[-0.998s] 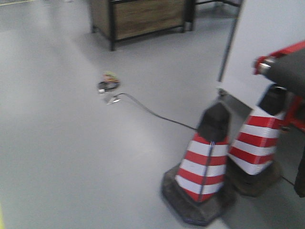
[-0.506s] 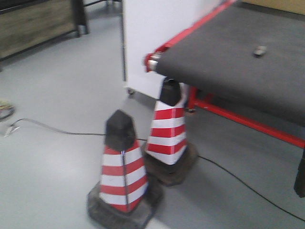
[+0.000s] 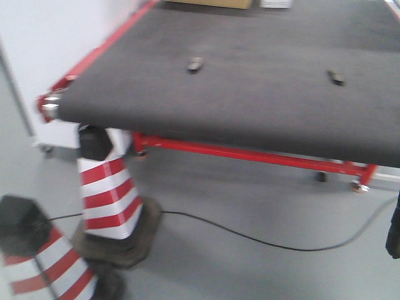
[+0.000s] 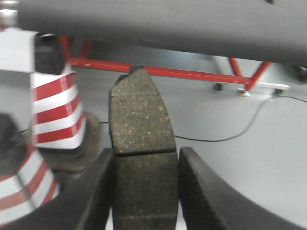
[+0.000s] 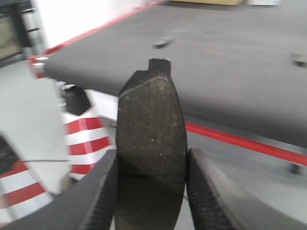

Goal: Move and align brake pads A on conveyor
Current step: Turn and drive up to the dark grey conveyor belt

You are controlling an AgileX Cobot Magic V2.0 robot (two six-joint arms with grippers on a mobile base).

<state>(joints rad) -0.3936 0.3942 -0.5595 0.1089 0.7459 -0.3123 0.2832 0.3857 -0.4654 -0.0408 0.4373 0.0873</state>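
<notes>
The conveyor point(image 3: 250, 94) is a dark felt-like belt with red rails, filling the upper front view. Two brake pads A lie on it, one left of centre point(image 3: 195, 64) and one to the right point(image 3: 335, 77). My left gripper point(image 4: 145, 158) is shut on a third dark-grey pad point(image 4: 139, 115), held on end above the floor, below the belt's edge point(image 4: 168, 24). My right gripper point(image 5: 152, 158) is shut on another pad point(image 5: 151, 120), in front of the belt point(image 5: 230, 67). The lying pads point(image 5: 163, 42) show beyond it.
Two red-and-white traffic cones stand on the grey floor at the left, one under the belt's corner point(image 3: 109, 194) and one nearer point(image 3: 37, 262). A black cable point(image 3: 262, 240) runs across the floor. The red frame bar point(image 3: 250, 153) and castors sit below the belt.
The front view has swung from open floor round to the conveyor. The cones slid to the left and the belt now fills the top of the frame.
</notes>
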